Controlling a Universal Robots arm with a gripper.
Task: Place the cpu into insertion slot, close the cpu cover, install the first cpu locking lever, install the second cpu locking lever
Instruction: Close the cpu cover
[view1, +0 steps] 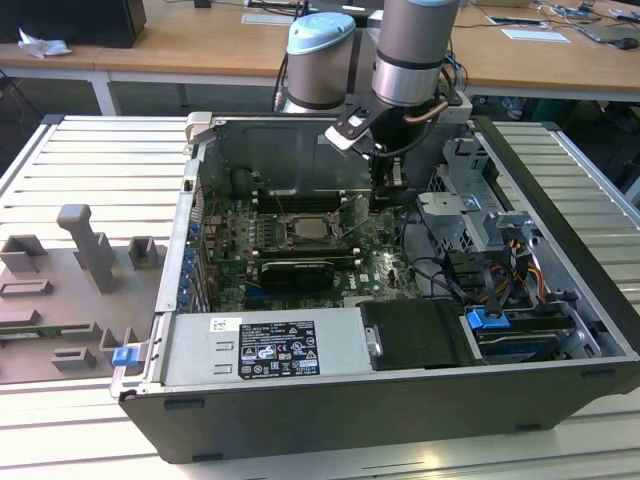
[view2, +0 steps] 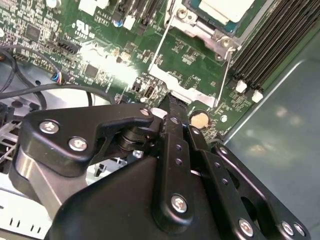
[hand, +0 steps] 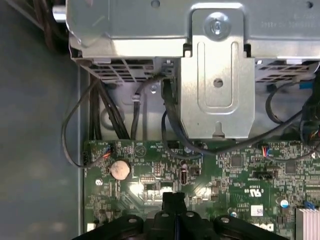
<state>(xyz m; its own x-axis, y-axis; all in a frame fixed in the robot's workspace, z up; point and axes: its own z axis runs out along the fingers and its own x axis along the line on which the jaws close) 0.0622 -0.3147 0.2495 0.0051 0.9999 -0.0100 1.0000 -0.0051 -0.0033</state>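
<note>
Cpu (view2: 225, 7) lies flat in the insertion slot (view1: 286, 232) on the green board (hand: 235, 170), with the shiny cpu cover (view2: 210, 36) around its pale top. The gripper (hand: 175, 199) hangs just above the board, to the exterior view's right of the slot and apart from it. Its black fingers (view2: 172, 114) are pressed together and hold nothing. A round battery (hand: 120, 170) sits near the tips. The computer box (view1: 400, 400) rests on the counter (view1: 80, 150).

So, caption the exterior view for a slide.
Robot hand low over the motherboard, to the exterior view's right of the cpu.
</note>
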